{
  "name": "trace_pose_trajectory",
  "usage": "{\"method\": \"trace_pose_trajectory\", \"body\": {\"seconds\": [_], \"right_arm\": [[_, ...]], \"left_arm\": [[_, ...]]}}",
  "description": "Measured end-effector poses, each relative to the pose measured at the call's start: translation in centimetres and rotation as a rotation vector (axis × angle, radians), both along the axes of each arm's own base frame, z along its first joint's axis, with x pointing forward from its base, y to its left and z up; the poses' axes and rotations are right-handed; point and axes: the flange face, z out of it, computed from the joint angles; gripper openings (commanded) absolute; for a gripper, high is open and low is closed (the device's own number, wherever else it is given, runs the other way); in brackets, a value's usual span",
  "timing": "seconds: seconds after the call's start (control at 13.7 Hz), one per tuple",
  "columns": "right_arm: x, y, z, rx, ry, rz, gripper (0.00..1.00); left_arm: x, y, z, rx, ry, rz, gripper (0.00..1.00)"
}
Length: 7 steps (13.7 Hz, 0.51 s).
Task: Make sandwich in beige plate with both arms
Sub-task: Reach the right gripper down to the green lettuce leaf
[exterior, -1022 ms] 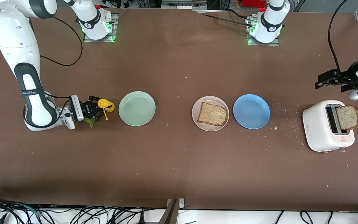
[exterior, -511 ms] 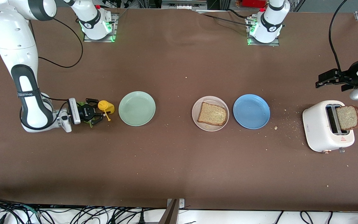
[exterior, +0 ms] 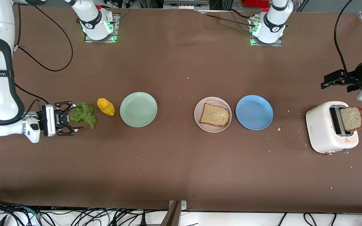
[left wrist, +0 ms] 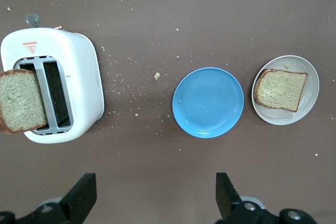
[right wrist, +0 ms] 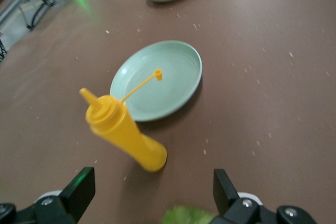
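The beige plate (exterior: 200,121) holds one bread slice (exterior: 214,115); both also show in the left wrist view, plate (left wrist: 311,80) and slice (left wrist: 281,89). A second slice (exterior: 352,118) sticks out of a white toaster (exterior: 325,131) at the left arm's end. The lettuce leaf (exterior: 84,115) lies flat on the table at the right arm's end. My right gripper (exterior: 75,118) is open and up above the table, with the leaf below and just ahead of its fingers. My left gripper (exterior: 325,84) is open and empty, up in the air beside the toaster.
A yellow squeeze bottle (exterior: 105,106) stands between the lettuce and a mint-green plate (exterior: 138,109). A blue plate (exterior: 254,112) sits between the beige plate and the toaster. Crumbs lie around the toaster.
My right gripper has drawn back from the yellow bottle toward the right arm's end of the table, uncovering the lettuce leaf. The left arm has hardly moved.
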Motion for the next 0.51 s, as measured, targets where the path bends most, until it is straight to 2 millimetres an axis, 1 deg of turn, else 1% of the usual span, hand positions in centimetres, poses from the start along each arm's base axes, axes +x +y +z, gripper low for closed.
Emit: {"method": "trace_pose_trajectory", "body": {"seconds": [0.07,0.22,0.29,0.44,0.51], "right_arm": [[0.0,-0.3,1.3,-0.077,0.029,-0.04,1.0],[-0.1,-0.8,3.1,-0.261,0.119,-0.161,1.0],[-0.1,-0.7,3.9,-0.358,0.159,-0.23,1.0],[0.2,0.4,5.5,-0.506,0.193,-0.377,1.0],[0.1,1.1,5.7,-0.552,0.21,-0.453,1.0]], "left_arm": [[0.0,0.5,0.0,0.0,0.0,0.008,1.0],[-0.1,1.4,0.0,0.0,0.0,0.023,1.0],[-0.1,1.6,0.0,0.0,0.0,0.027,1.0],[-0.1,1.6,0.0,0.0,0.0,0.028,1.0],[-0.1,1.6,0.0,0.0,0.0,0.027,1.0]]}}
